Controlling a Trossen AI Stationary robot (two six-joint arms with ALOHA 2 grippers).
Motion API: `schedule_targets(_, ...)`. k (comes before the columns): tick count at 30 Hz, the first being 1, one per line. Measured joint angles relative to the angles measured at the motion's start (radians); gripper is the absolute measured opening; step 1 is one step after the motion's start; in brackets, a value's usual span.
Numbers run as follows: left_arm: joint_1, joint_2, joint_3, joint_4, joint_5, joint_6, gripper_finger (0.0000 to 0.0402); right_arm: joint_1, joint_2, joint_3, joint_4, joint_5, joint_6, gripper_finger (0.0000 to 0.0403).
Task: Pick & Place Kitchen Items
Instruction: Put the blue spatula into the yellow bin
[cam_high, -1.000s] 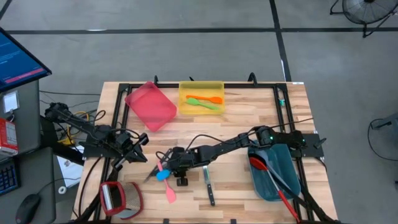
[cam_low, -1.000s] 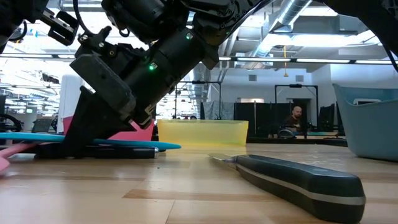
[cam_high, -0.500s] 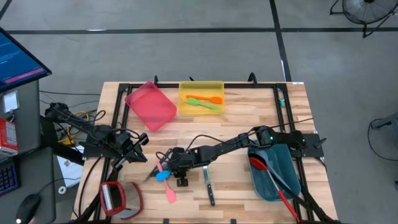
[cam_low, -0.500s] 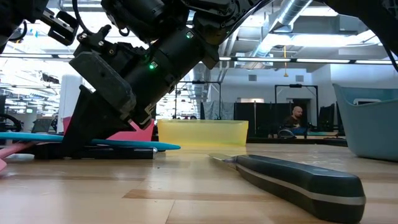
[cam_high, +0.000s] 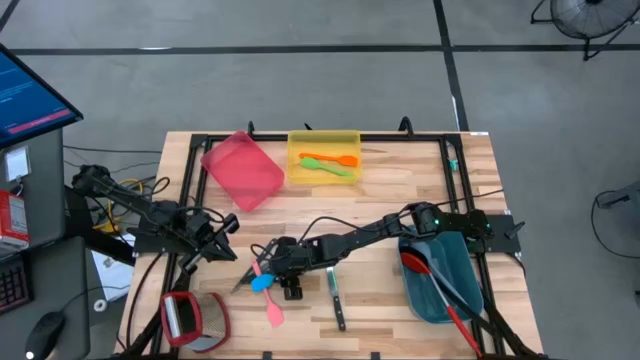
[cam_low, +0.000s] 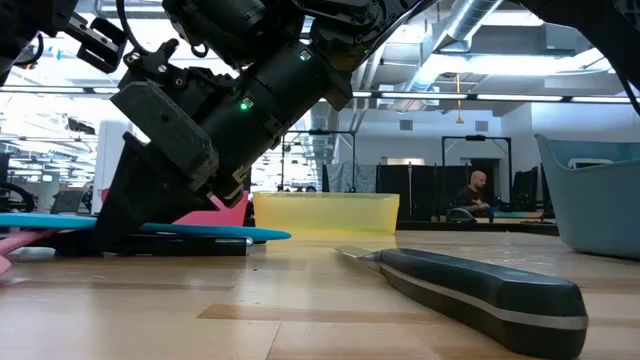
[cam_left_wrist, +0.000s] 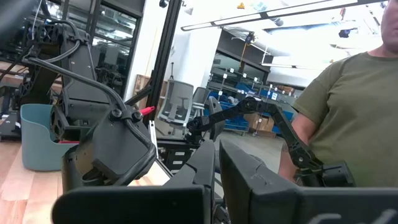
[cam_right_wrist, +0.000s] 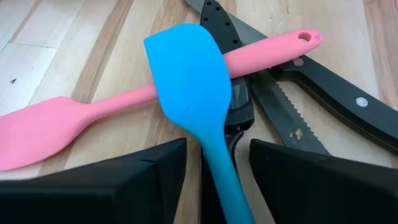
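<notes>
Right gripper is low over the front-left part of the table, its 2 dark fingers spread apart on either side of the handle of the blue spatula. A gap shows on each side of the handle, so the fingers stand open around it and do not clamp it. In the low view the same gripper sits right down at the board, with the blue spatula lying flat beneath it.

Blue spatula lies across the pink spatula, touching it. Beneath both lie 2 black-handled knives, 1 with a serrated blade, crossing each other. Seen from above, this small heap lies just left of the table's front centre, with the pink spatula reaching toward the front edge.

Just beside the heap, toward the right, 1 more knife lies alone on the wood, well apart from the bins.

At the rear centre, the yellow bin holds an orange spatula and a green spatula. Pink bin stands tilted beside it. Teal bin at the front right holds a red spoon and other long utensils.

Left gripper waits at the table's left edge, fingers closed on nothing. A person in an olive shirt shows beyond it in the left wrist view.
</notes>
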Motion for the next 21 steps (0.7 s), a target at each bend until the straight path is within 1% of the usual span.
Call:
schedule_targets(7,0.000,0.000,0.000,0.000,0.000,0.000,0.0008,0.000,0.000,0.000,0.000,0.000,0.000,0.0100)
schedule_targets(10,0.000,0.000,0.000,0.000,0.000,0.000,0.0008,0.000,-0.001,0.000,0.001,-0.002,0.000,0.0083)
schedule_targets(13,0.000,0.000,0.000,0.000,0.000,0.000,0.0008,0.000,-0.001,0.000,0.003,-0.003,0.000,0.0081)
schedule_targets(21,0.000,0.000,0.000,0.001,0.000,0.000,0.0008,0.000,-0.001,0.001,0.004,-0.022,0.024,0.0102)
